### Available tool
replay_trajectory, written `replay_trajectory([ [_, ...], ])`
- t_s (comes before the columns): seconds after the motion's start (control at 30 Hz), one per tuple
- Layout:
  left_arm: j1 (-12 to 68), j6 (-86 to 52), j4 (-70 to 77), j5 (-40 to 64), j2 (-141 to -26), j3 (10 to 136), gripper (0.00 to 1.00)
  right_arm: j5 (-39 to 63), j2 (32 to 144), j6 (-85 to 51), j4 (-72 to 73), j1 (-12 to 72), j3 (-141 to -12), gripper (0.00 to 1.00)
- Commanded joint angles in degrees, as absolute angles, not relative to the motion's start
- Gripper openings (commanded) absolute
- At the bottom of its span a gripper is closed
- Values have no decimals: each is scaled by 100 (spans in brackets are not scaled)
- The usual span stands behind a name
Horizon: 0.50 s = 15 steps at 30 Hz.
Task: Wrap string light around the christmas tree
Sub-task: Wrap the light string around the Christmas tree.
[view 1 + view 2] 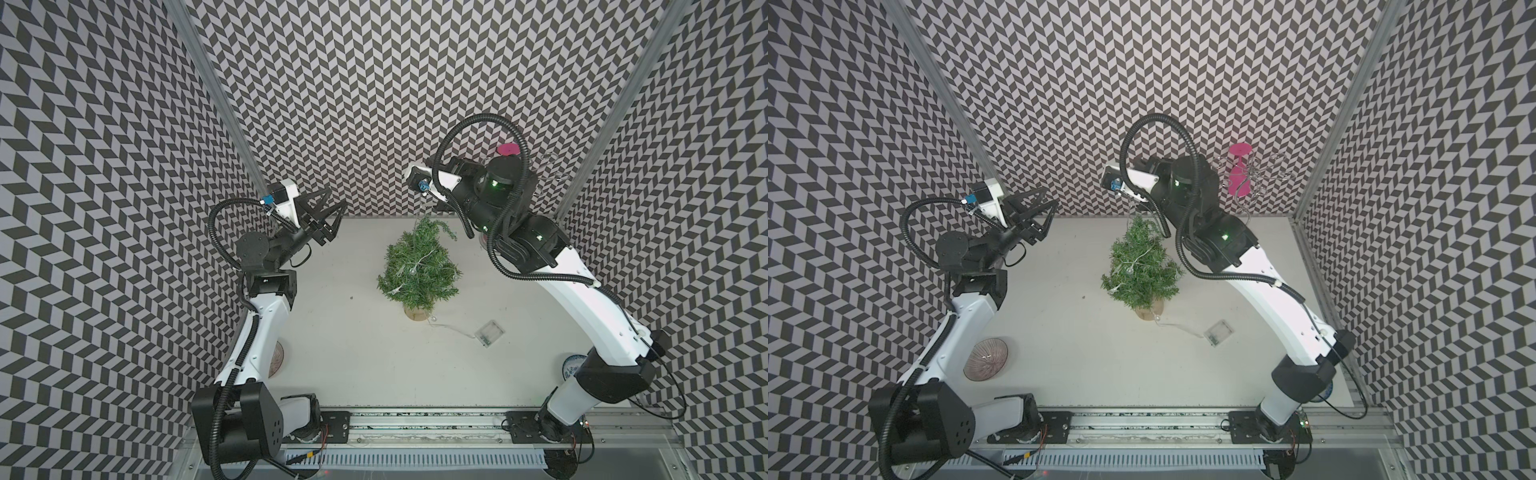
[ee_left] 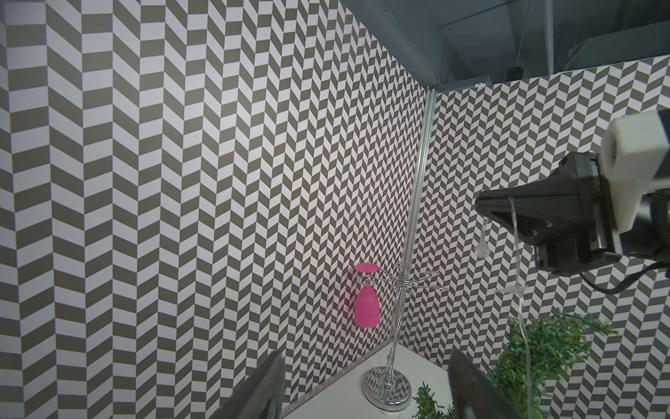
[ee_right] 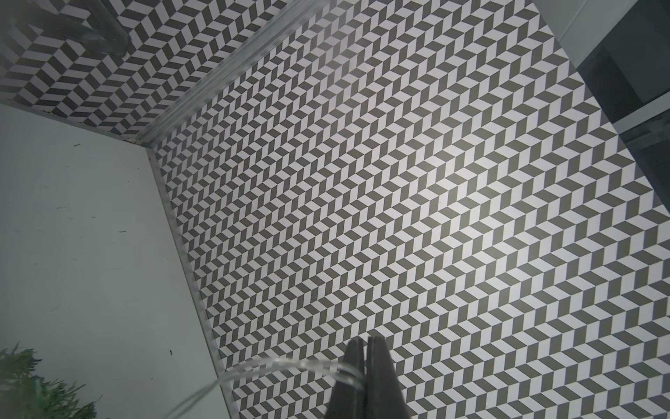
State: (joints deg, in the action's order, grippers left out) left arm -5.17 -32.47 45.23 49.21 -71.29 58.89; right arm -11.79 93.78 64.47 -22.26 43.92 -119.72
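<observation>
While the right pincer [image 3: 367, 348] is pressed shut on the string light [image 1: 411, 271] above the christmas tree [image 1: 432, 282], a strand drops from its tips to the tree's bent top. From there the wire crosses the branches, comes out by the wooden base and trails over the worktop [image 1: 353, 340] to the clear battery box [image 1: 490, 332], which lies flat near the tree on the right arm's side. The tree stands upright about mid-worktop. The left pincer [image 1: 337, 196] hangs well apart from it near the back wall, jaws wide, holding nothing. One bulb [image 2: 482, 249] dangles free under the right pincer.
</observation>
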Motion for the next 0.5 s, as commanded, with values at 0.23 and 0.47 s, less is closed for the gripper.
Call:
replay_trajectory([
  [0.23,-551,-3386,4774,4992,-7084,5783,71,-1649,8872,6420,-2037,4428,-11401,0],
  [0.47,-550,-3406,4765,4992,-7041,5758,71,-1579,8858,6309,-2112,4412,-11236,0],
])
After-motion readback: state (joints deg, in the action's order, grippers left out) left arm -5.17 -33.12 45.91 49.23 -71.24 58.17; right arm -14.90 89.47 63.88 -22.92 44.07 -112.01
